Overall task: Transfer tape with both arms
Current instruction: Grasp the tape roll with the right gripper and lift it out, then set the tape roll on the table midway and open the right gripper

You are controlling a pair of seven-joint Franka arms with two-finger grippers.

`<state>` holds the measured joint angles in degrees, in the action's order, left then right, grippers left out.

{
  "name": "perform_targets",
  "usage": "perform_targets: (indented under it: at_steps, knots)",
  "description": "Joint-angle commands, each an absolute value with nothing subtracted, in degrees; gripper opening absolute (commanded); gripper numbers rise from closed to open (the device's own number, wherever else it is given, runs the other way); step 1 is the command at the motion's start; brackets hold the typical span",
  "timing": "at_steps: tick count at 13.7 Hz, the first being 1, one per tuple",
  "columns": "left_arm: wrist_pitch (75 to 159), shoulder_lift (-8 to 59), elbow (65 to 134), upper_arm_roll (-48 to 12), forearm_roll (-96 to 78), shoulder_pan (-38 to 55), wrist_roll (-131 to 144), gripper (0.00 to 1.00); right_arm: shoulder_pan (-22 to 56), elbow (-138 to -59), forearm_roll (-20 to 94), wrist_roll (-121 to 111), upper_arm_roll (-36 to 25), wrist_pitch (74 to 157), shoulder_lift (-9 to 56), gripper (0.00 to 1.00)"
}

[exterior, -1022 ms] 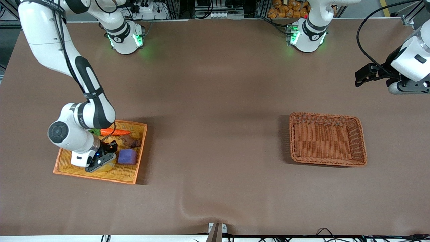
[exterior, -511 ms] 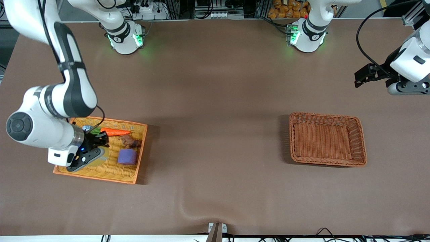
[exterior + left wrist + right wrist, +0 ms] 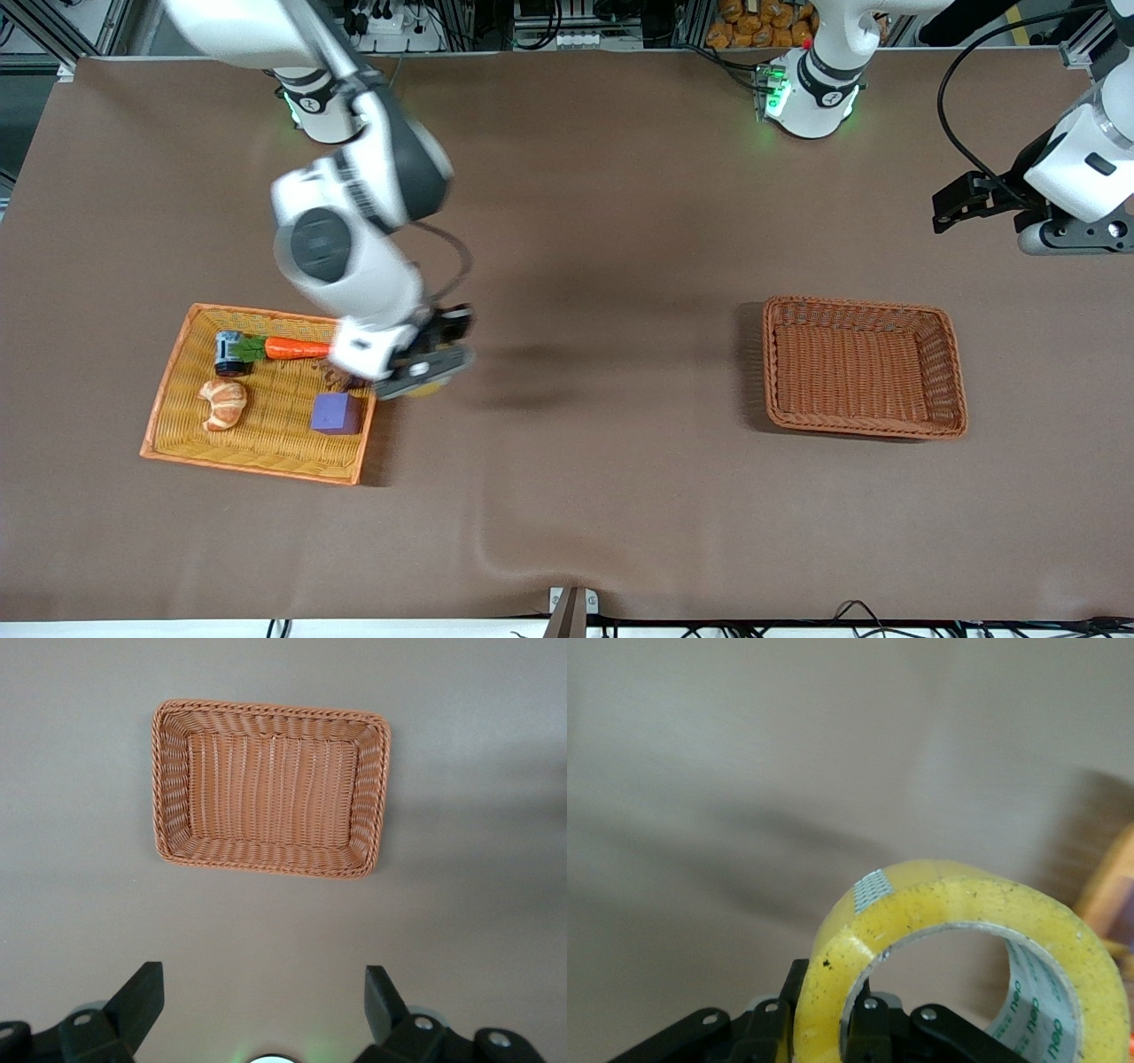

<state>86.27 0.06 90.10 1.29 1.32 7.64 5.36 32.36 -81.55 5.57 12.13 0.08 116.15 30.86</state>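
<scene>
Wide brown table (image 3: 567, 496), covered with cloth, with a small wrinkle at the edge nearest to the front camera.

Right arm (image 3: 354, 221) reaching from its base down over the table beside the orange tray. Left arm (image 3: 1076, 168) waiting high over its own end of the table, away from the baskets.

Empty brown wicker basket (image 3: 864, 368) toward the left arm's end of the table, seen also in the left wrist view (image 3: 270, 788). Orange wicker tray (image 3: 168, 434) toward the right arm's end of the table.

Right hand (image 3: 423, 372) in the air, over the table just beside the tray's edge, pinching the tape (image 3: 957, 948). One finger (image 3: 868, 1028) inside the hollow core of the roll, the other outside the wall, so the yellowish ring clamped on its side. In the front view only a small yellow piece of the tape (image 3: 425, 388) visible under the hand.

Left hand (image 3: 261, 1010) spread wide, with nothing between the two black fingers (image 3: 137, 1001), looking down at the brown basket.

In the tray: purple cube (image 3: 337, 413) at the corner near the right hand, toy carrot (image 3: 292, 348) farther from the front camera, croissant toy (image 3: 223, 403), and a small dark object (image 3: 229, 353) touching the green end of the carrot.
</scene>
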Motion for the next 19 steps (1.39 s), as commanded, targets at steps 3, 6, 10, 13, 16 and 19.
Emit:
perform_targets:
  at_steps: [3, 6, 10, 13, 16, 19]
  knots:
    - [85.25, 0.88, 89.21, 1.41, 1.58, 7.82, 4.39, 1.0, 41.64, -77.78, 5.27, 26.0, -0.7, 133.4, 44.55, 0.0]
    - [85.25, 0.88, 89.12, 1.41, 1.58, 7.82, 4.39, 1.0, 44.82, -71.14, 5.19, 31.45, -0.7, 133.68, 51.48, 0.0]
    - [85.25, 0.88, 89.21, 1.41, 1.58, 7.82, 4.39, 1.0, 45.18, -69.52, 5.1, 32.17, -0.79, 133.16, 53.09, 0.6]
    - [85.25, 0.88, 89.12, 1.41, 1.58, 7.82, 4.39, 1.0, 43.34, -69.61, 5.45, 31.82, -1.14, 131.24, 50.46, 1.0]
    - [85.34, 0.97, 89.21, 1.41, 1.58, 7.82, 4.39, 1.0, 36.59, -69.61, 5.44, 28.06, -1.06, 120.27, 42.4, 1.0]
    - [85.69, 2.8, 89.12, 0.62, -0.69, 8.61, 5.62, 1.0, 30.69, -69.79, 4.05, 24.88, -2.02, 109.8, 34.91, 1.0]
